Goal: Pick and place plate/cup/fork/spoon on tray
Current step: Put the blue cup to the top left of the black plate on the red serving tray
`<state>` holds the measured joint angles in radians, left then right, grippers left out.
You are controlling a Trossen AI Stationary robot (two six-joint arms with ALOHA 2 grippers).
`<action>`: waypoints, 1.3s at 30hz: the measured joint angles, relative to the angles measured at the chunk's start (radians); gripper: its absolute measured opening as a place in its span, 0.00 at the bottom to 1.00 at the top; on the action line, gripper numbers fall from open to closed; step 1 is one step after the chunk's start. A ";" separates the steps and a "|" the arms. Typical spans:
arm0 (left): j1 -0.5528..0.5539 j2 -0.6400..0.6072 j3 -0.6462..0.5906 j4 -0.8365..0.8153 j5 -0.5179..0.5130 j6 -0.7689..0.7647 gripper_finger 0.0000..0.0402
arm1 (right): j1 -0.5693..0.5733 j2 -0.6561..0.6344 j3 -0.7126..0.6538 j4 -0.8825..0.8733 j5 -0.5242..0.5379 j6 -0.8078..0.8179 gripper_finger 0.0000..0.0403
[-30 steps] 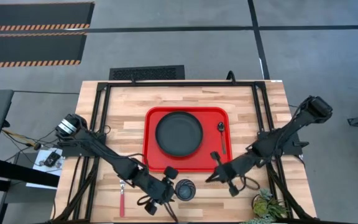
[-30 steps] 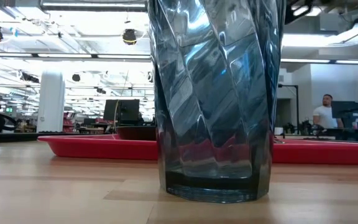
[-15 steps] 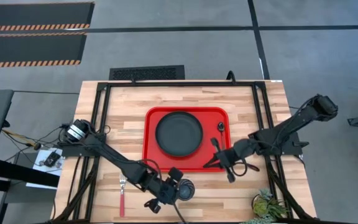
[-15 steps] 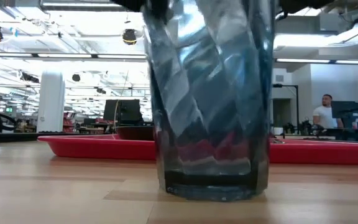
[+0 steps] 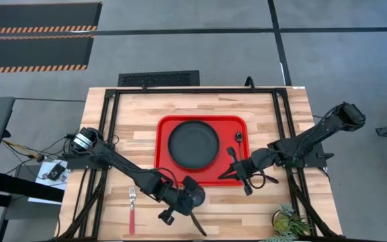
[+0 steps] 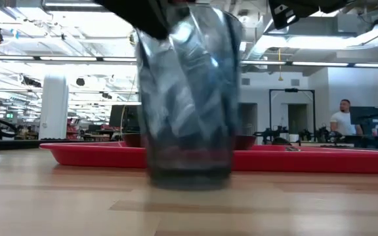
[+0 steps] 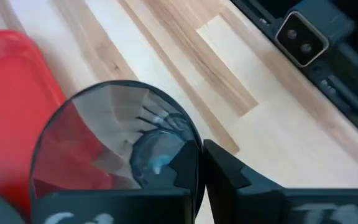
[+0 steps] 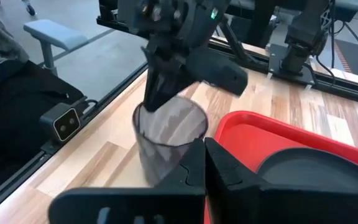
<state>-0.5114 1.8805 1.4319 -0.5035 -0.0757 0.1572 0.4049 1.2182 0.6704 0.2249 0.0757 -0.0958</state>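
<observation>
L hand [image 5: 188, 199] clamped on cup [image 6: 186, 98] rim, cup upright; R hand [image 5: 232, 170] fingers together

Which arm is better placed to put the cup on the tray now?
The left. Its claw is already shut on the cup, just beside the red tray. The right claw is empty, over the tray's near right corner.

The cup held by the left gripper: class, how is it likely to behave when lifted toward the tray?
The cup looks clear and thin-walled, so probably light. It is taller than wide, so it may tip if set down carelessly. The left gripper pinches only its rim, and the smooth faceted wall could slip or swing. The tray lies close beside it.
</observation>
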 joint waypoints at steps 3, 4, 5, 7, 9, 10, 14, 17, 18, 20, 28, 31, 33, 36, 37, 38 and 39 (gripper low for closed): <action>-0.001 -0.073 0.000 -0.070 -0.005 -0.084 0.01 | 0.000 0.000 0.000 -0.003 0.000 0.005 0.02; -0.001 -0.105 0.000 -0.102 -0.025 -0.119 0.01 | 0.000 0.000 0.000 -0.004 0.000 0.005 0.02; -0.001 -0.137 0.000 -0.143 -0.051 -0.154 0.01 | 0.000 0.000 0.000 -0.004 0.000 0.005 0.02; 0.007 -0.199 0.000 -0.216 -0.111 -0.230 0.01 | 0.000 0.000 0.000 -0.006 0.000 0.005 0.02; 0.028 -0.265 -0.001 -0.290 -0.169 -0.308 0.01 | -0.004 0.000 -0.006 0.002 0.000 0.005 0.02; 0.043 -0.298 -0.008 -0.317 -0.194 -0.349 0.01 | -0.008 0.000 -0.010 0.004 0.000 0.005 0.02; 0.144 -0.421 -0.096 -0.348 -0.256 -0.461 0.00 | -0.021 0.000 -0.039 0.064 0.001 -0.007 0.02; 0.251 -0.510 -0.187 -0.346 -0.283 -0.499 0.00 | -0.037 0.000 -0.042 0.063 0.001 -0.007 0.02; 0.293 -0.535 -0.216 -0.347 -0.288 -0.505 0.00 | -0.041 0.000 -0.042 0.065 0.001 -0.007 0.02; 0.380 -0.571 -0.269 -0.345 -0.289 -0.506 0.00 | -0.044 0.000 -0.042 0.066 0.001 -0.007 0.02; 0.737 -0.562 -0.354 -0.219 -0.139 -0.355 0.00 | -0.043 0.000 -0.042 0.069 -0.002 -0.008 0.03; 0.810 -0.525 -0.365 -0.177 -0.095 -0.316 0.00 | -0.043 0.000 -0.042 0.071 0.002 -0.010 0.03; 0.835 -0.494 -0.374 -0.154 -0.072 -0.309 0.00 | -0.043 0.000 -0.042 0.073 0.002 -0.010 0.03; 0.843 -0.438 -0.374 -0.131 -0.048 -0.309 0.00 | -0.043 0.000 -0.042 0.075 0.002 -0.015 0.03; 0.842 -0.420 -0.374 -0.127 -0.045 -0.309 0.00 | -0.043 0.000 -0.042 0.076 0.002 -0.018 0.03; 0.842 -0.405 -0.375 -0.120 -0.043 -0.309 0.00 | -0.043 0.000 -0.042 0.076 0.002 -0.018 0.03; 0.842 -0.392 -0.375 -0.103 -0.042 -0.309 0.00 | -0.043 0.000 -0.042 0.076 0.002 -0.018 0.03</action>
<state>0.3302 1.4888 1.0573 -0.6063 -0.1172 -0.1520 0.3618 1.2182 0.6281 0.3011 0.0776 -0.1143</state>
